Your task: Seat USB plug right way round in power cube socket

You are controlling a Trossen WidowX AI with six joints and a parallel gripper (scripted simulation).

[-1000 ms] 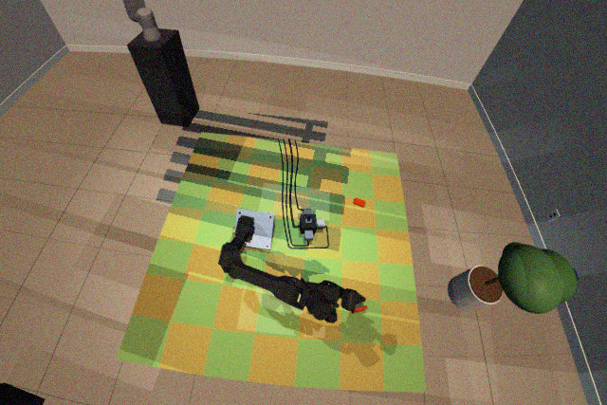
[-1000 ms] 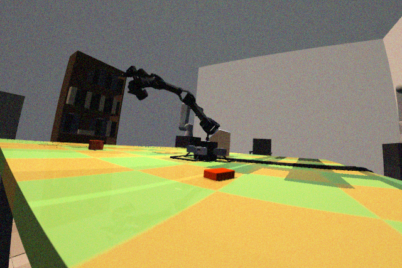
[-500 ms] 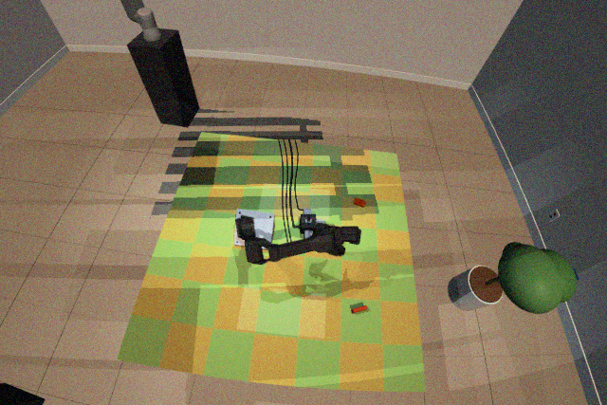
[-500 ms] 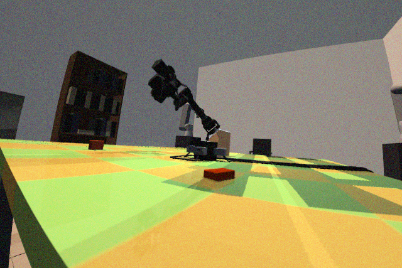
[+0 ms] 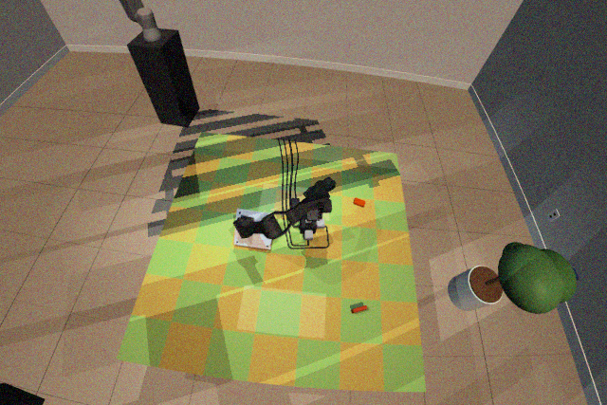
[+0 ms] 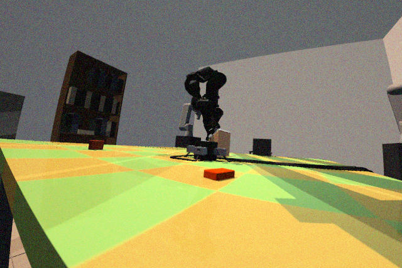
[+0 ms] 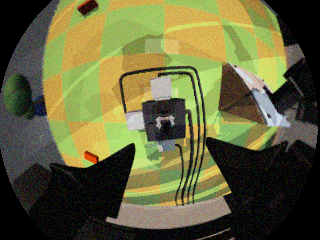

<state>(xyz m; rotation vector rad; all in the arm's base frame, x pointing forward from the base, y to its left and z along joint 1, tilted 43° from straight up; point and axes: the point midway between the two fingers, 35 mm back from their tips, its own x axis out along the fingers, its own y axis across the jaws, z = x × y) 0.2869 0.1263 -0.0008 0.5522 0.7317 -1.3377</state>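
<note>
The dark power cube (image 7: 152, 135) (image 5: 309, 237) (image 6: 211, 145) stands on the checkered table, with pale plugs in its sides and black cables (image 7: 190, 160) (image 5: 287, 160) (image 6: 292, 164) running off it. The USB plug (image 7: 164, 123) shows as a small pale piece in the socket on the cube's top; I cannot tell how deep it sits. My gripper (image 7: 171, 144) (image 5: 309, 224) (image 6: 212, 132) points down right above the cube. It is open and empty, with one finger on each side of the cube in the wrist view.
The arm's base stands on a white plate (image 5: 254, 244) (image 7: 256, 96) left of the cube. Small red blocks (image 5: 358, 201) (image 5: 358, 308) (image 6: 218, 173) (image 6: 96, 144) (image 7: 87, 7) (image 7: 91, 156) lie on the table. A potted plant (image 5: 534, 275) stands on the floor to the right.
</note>
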